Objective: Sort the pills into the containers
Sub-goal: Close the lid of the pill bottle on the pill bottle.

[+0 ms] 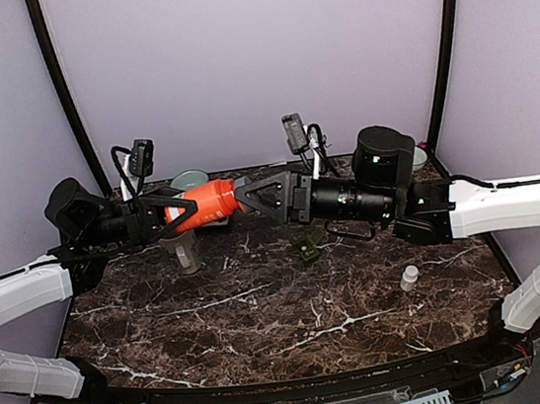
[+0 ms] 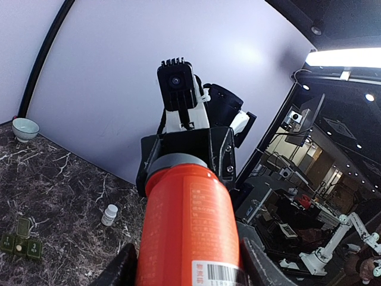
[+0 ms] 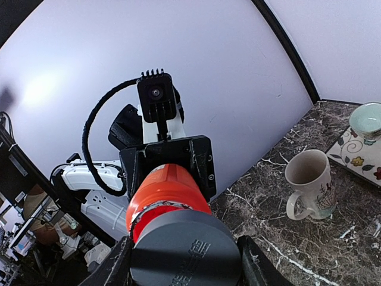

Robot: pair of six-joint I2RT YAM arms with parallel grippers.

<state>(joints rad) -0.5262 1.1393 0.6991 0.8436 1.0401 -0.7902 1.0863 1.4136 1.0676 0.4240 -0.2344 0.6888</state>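
Around the held orange bottle [image 1: 212, 202], mug [image 1: 185, 253], green pill tray [image 1: 306, 249], white vial [image 1: 409, 277]

Soft, even light in all 3 views.
The lilac wall [image 1: 251, 55] is bright, with a pale hotspot in the right wrist view; the marble table [image 1: 294, 308] shows only faint shadows. A ceiling light strip [image 2: 345, 58] blows out white in the left wrist view. Both wrist views bend lines at the edges, and the near orange pill bottle [image 2: 190, 226] looks slightly soft.
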